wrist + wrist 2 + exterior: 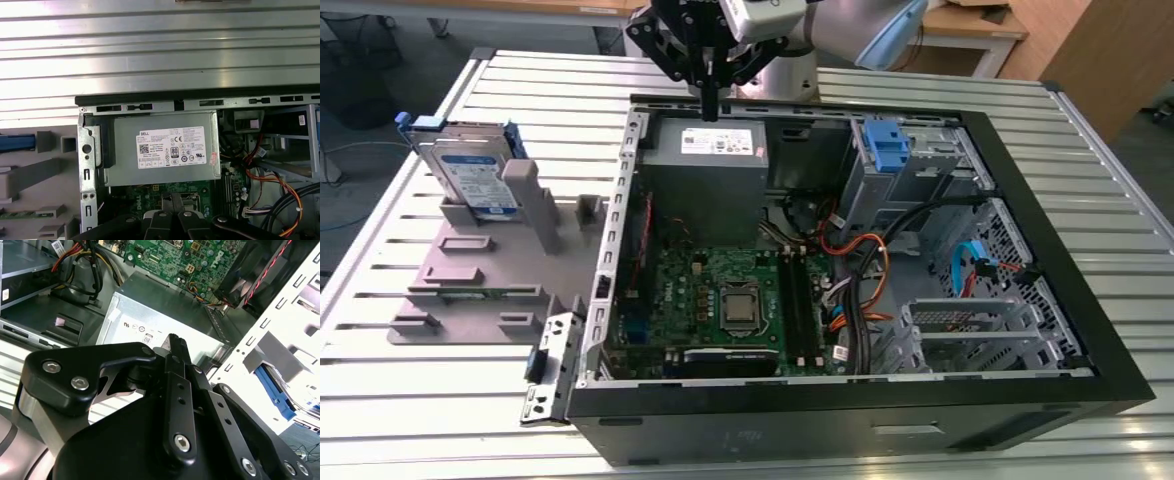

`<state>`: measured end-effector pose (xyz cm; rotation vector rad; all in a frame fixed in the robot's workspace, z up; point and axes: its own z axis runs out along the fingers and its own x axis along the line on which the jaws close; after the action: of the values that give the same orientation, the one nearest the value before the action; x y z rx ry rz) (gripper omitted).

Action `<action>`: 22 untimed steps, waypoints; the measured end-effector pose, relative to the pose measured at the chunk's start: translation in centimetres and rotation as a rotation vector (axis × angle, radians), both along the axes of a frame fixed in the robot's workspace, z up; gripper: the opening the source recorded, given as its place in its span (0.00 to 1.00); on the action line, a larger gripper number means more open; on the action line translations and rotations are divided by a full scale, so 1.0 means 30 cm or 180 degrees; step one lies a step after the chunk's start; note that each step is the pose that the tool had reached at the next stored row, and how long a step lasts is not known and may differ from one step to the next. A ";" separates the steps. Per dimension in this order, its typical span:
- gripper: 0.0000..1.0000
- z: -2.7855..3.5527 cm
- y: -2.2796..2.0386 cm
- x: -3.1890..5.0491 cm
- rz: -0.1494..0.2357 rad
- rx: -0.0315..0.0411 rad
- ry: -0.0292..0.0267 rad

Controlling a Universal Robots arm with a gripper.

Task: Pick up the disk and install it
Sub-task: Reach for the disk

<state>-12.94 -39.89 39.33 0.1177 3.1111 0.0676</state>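
My end effector [708, 110] clenched, empty. Hanging over power supply [707, 148] at 12 o'clock edge of open PC case [787, 425] in exterior view. Disk [470, 165] standing on edge in grey holder [474, 265] on desk [1107, 200], 10 o'clock of case, well apart from me. Blue bracket [887, 148] at 1 o'clock inside case. Motherboard [720, 300] at 6 o'clock of power supply.

Bright, even light falls from above. The ribbed metal desk [160, 50] glares in pale bands in the first wrist view. In the second wrist view a perforated metal frame [285, 315] washes out white. Soft shadow fills the computer case [854, 425].
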 end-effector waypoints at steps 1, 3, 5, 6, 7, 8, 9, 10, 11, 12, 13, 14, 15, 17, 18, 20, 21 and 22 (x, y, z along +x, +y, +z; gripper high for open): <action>0.11 0.000 0.000 0.000 0.0000 0.0000 0.0000; 0.11 0.000 0.000 -0.001 -0.0001 0.0000 0.0000; 0.11 0.000 0.000 -0.003 -0.0001 0.0001 0.0000; 0.11 0.000 0.000 -0.005 -0.0001 0.0001 0.0000; 0.11 0.000 0.000 -0.005 0.0000 0.0001 0.0000; 0.11 0.000 0.000 -0.005 0.0000 0.0001 0.0000; 0.11 0.000 0.000 -0.007 0.0000 0.0001 0.0000; 0.11 0.000 0.000 -0.008 0.0000 0.0001 0.0000; 0.11 0.000 0.000 -0.008 0.0000 0.0001 0.0000; 0.11 0.000 0.000 -0.008 0.0000 0.0001 0.0000; 0.11 0.000 0.000 -0.008 0.0000 0.0001 0.0000; 0.11 0.000 0.000 -0.008 0.0000 0.0001 0.0000; 0.11 0.000 0.000 -0.008 0.0000 0.0001 0.0000; 0.11 0.000 0.000 -0.008 -0.0001 0.0001 0.0000; 0.11 0.000 0.000 -0.008 0.0000 0.0001 0.0000; 0.11 0.000 0.000 -0.008 0.0000 0.0001 0.0000; 0.11 0.000 0.000 -0.011 -0.0001 0.0001 0.0000; 0.11 0.000 0.000 -0.016 -0.0001 0.0001 0.0000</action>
<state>-13.41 -39.90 39.33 0.1181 3.1110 0.0679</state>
